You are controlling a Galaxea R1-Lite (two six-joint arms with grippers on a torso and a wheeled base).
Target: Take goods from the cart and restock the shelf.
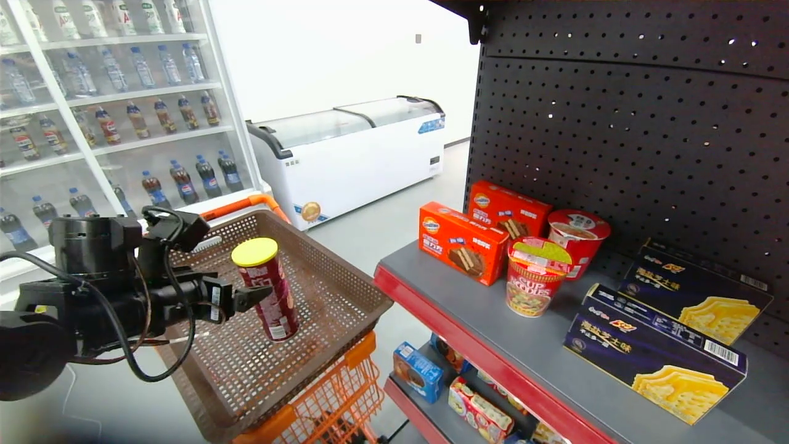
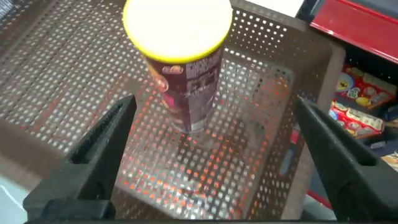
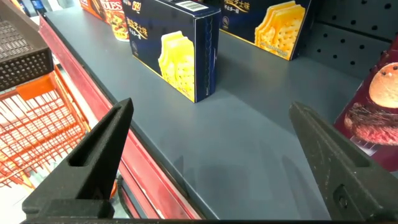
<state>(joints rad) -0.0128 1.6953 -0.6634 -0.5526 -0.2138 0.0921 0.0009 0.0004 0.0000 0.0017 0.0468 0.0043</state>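
Observation:
A red chip can (image 1: 269,290) with a yellow lid stands upright in the brown perforated basket (image 1: 246,370) on the orange cart (image 1: 333,394). My left gripper (image 1: 249,297) is open beside the can at mid height. In the left wrist view the can (image 2: 186,74) stands just beyond the open left gripper (image 2: 211,109), between the lines of its fingers. My right gripper (image 3: 211,112) is open and holds nothing, low over the grey shelf (image 3: 249,130) near a dark blue cracker box (image 3: 180,50).
The grey shelf (image 1: 468,308) has a red front edge and a black pegboard back. It carries two orange boxes (image 1: 462,242), two noodle cups (image 1: 535,274) and two dark blue boxes (image 1: 653,348). A can with a burger picture (image 3: 379,106) stands farther along. More goods lie on the lower shelf (image 1: 431,419).

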